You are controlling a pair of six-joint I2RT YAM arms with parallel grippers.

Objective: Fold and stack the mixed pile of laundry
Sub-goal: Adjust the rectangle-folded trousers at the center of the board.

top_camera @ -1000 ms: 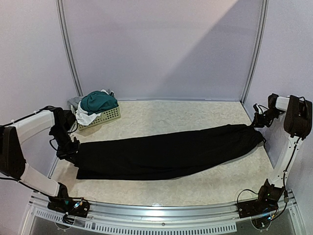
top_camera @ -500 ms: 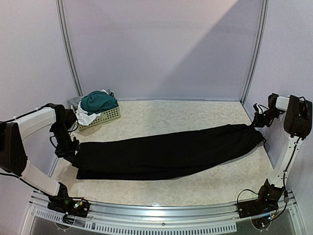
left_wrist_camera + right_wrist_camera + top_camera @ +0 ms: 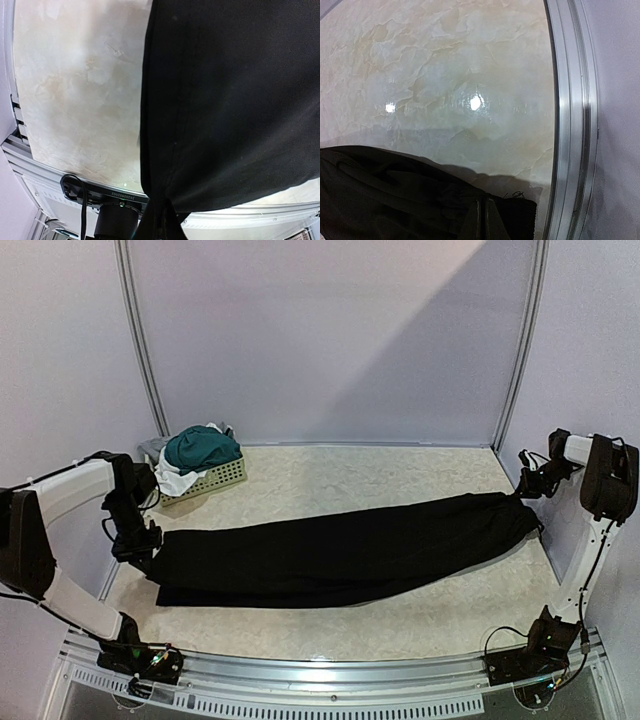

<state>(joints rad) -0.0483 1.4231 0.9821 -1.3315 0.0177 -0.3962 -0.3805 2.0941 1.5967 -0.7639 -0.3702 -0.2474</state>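
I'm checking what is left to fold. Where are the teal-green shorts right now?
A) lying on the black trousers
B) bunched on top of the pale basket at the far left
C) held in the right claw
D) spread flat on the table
B: the teal-green shorts sit bunched on the basket beside a white cloth, well apart from the black trousers stretched out on the table.

Long black trousers (image 3: 340,545) lie stretched flat from nine to three o'clock. Teal shorts (image 3: 203,448) and white cloth (image 3: 172,480) sit heaped at ten o'clock.
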